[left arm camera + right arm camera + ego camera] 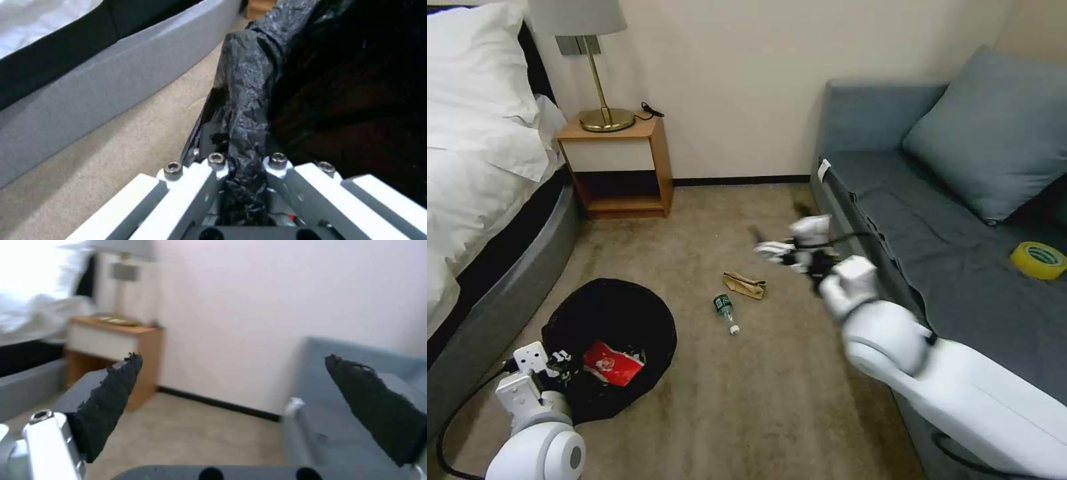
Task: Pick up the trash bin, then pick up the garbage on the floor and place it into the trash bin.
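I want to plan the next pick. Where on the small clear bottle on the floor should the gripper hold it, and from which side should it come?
The clear bottle lies flat on the carpet, cap toward the robot. Probably best: the open right gripper comes straight down from above and closes across the labelled body, fingers either side of its long axis. The tan paper scrap lies apart from it, so there looks to be room.

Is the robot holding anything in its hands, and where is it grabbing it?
The left hand pinches the trash bin by its liner-covered rim. The right hand is open and holds nothing.

Glossy crinkled plastic bin liner (249,83) — matt carpet (747,387)
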Controlling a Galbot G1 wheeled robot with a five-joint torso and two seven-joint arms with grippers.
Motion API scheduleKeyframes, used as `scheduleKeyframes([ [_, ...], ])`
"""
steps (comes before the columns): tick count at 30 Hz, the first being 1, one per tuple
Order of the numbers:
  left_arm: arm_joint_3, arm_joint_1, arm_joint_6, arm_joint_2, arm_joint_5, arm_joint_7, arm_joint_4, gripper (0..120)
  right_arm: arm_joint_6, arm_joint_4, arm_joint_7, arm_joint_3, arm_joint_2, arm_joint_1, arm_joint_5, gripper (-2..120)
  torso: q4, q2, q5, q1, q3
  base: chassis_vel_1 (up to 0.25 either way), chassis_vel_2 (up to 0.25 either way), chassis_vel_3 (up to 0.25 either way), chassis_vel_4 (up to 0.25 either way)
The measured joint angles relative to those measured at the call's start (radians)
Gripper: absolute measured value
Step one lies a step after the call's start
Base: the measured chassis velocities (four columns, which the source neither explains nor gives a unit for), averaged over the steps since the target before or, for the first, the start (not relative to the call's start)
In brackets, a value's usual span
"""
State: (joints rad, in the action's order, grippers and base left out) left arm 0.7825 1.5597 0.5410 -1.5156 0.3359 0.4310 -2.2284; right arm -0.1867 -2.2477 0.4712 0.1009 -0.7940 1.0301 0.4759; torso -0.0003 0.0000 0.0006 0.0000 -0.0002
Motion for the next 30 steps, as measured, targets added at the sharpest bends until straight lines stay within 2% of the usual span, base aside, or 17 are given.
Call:
scheduleKeyframes([
  [1, 0.002, -0.001, 0.0, 0.0, 0.0, -0.001, 0.0, 2, 0.009, -0.026, 0.001, 0.067, -0.018, 0.085, -0.043, 100, 0.0001, 0.0, -0.0005, 0.0, 0.0, 0.0, 0.0, 0.0, 0.0],
  [2, 0.002, -0.001, 0.0, 0.0, 0.0, -0.001, 0.0, 2, 0.009, -0.026, 0.001, 0.067, -0.018, 0.085, -0.043, 100, 0.0001, 0.0, -0.0005, 0.0, 0.0, 0.0, 0.0, 0.0, 0.0],
  [6, 0.018, 0.0, -0.005, 0.002, 0.001, -0.001, -0.001, 2, 0.069, -0.086, 0.002, 0.183, -0.098, 0.334, -0.209, 100, 0.0, 0.0, -0.0006, 0.0, 0.0, 0.0, 0.0, 0.0, 0.0],
  [7, 0.018, 0.0, -0.005, 0.002, 0.001, -0.001, -0.001, 2, 0.069, -0.086, 0.002, 0.183, -0.098, 0.334, -0.209, 100, 0.0, 0.0, -0.0006, 0.0, 0.0, 0.0, 0.0, 0.0, 0.0],
  [11, 0.034, 0.005, -0.012, 0.003, 0.001, -0.003, -0.005, 2, 0.107, -0.101, 0.003, 0.174, -0.193, 0.457, -0.33, 100, 0.0001, 0.0, -0.0007, 0.0, 0.0, 0.0, 0.0, 0.0, 0.0],
  [17, 0.043, 0.013, -0.019, -0.002, 0.003, -0.005, -0.015, 2, 0.15, -0.078, -0.027, 0.134, -0.285, 0.498, -0.392, 100, 0.0005, 0.0, -0.0008, 0.0, 0.0, 0.0, 0.0, 0.0, 0.0],
  [22, 0.042, 0.015, -0.022, -0.005, 0.004, -0.006, -0.025, 2, 0.187, -0.052, -0.052, 0.105, -0.328, 0.513, -0.421, 100, 0.0003, 0.0, -0.0006, 0.0, 0.0, 0.0, 0.0, 0.0, 0.0],
  [30, 0.046, 0.014, -0.022, -0.005, 0.006, -0.006, -0.032, 2, 0.195, -0.033, -0.059, 0.085, -0.322, 0.49, -0.424, 100, 0.0003, 0.0, -0.0007, 0.0, 0.0, -0.028, 0.024, 0.026, -0.036],
])
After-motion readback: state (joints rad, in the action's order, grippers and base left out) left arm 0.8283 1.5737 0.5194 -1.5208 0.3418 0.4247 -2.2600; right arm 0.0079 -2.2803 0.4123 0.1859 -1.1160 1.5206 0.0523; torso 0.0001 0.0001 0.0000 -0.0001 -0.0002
